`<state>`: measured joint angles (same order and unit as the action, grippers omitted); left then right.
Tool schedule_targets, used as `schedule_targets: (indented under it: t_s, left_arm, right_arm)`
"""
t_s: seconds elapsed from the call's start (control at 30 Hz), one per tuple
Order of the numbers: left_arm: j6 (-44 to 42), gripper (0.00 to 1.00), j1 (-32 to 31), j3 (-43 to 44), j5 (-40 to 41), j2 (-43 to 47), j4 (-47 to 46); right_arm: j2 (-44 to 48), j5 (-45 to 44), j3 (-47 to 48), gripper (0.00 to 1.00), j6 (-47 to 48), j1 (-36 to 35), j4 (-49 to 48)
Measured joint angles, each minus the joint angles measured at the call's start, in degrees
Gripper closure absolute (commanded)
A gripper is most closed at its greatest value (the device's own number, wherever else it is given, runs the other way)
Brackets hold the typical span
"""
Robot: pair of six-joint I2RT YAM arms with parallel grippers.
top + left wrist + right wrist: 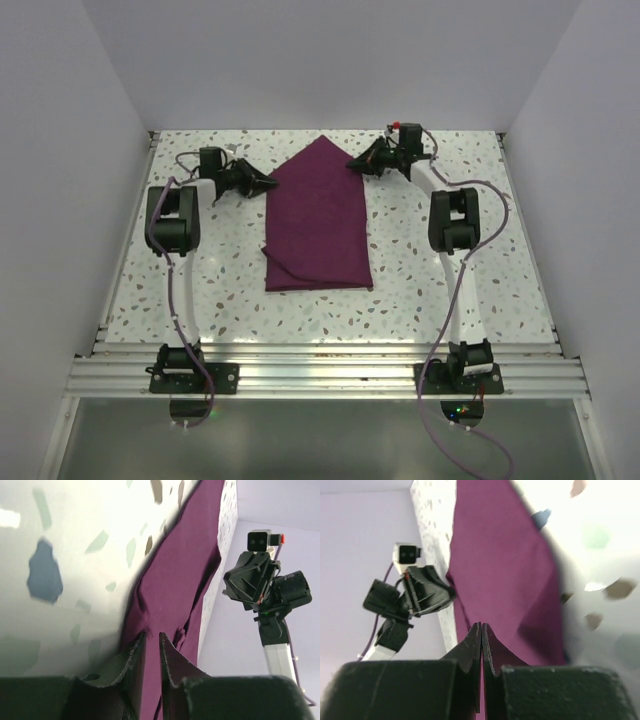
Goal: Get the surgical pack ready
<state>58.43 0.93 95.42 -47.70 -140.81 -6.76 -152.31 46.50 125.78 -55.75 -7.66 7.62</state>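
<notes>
The maroon-purple cloth [320,220] of the surgical pack lies on the speckled table, folded into an arrow shape that points to the far side, with a loose flap at its near left corner. My left gripper [268,184] is low at the cloth's upper left edge. In the left wrist view its fingertips [152,634] stand a narrow gap apart over the cloth [175,580], gripping nothing that I can see. My right gripper [352,163] touches the upper right slanted edge. Its jaws [481,625] are pressed together at the cloth [500,565]; whether they pinch fabric is hidden.
Pale walls close in the table [450,290] on the left, right and far sides. A metal rail [320,375] with both arm bases runs along the near edge. Each wrist view shows the other gripper across the cloth: the right gripper [250,580] and the left gripper [427,590].
</notes>
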Motion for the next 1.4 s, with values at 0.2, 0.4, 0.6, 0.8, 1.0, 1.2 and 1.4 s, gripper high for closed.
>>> schedule_targets:
  t_s: [0.2, 0.4, 0.6, 0.8, 1.0, 1.2, 1.4]
  left_arm:
    - [0.8, 0.70, 0.2, 7.1, 0.4, -4.0, 0.0]
    - [-0.9, 0.61, 0.2, 11.2, 1.2, -4.8, 1.0]
    - [-7.5, 0.55, 0.4, 11.6, 5.4, -2.4, 7.9]
    - [-13.9, 0.54, 0.7, 11.1, 11.1, 0.2, 14.1]
    - [-15.2, 0.53, 0.4, 10.9, 12.2, 0.8, 15.5]
    - [-15.6, 0.53, -0.9, 12.5, 12.8, 0.1, 16.8]
    - [-15.6, 0.53, -2.6, 13.8, 11.7, -1.0, 16.9]
  right_arm:
    - [-6.6, -3.9, 6.4, 0.98, -1.1, 0.2, 1.1]
    - [-7.0, -5.3, 8.4, 0.84, -1.1, 1.1, 2.7]
    - [-4.9, -6.5, 8.6, 0.64, 2.6, 3.2, 8.4]
    - [-2.7, -8.0, 9.9, 0.53, 9.2, 5.6, 15.4]
    - [-2.5, -8.0, 9.3, 0.51, 12.0, 5.4, 17.0]
    - [-3.3, -8.4, 11.6, 0.51, 13.4, 1.6, 19.1]
    - [-3.3, -8.9, 11.6, 0.53, 14.0, -0.9, 19.6]
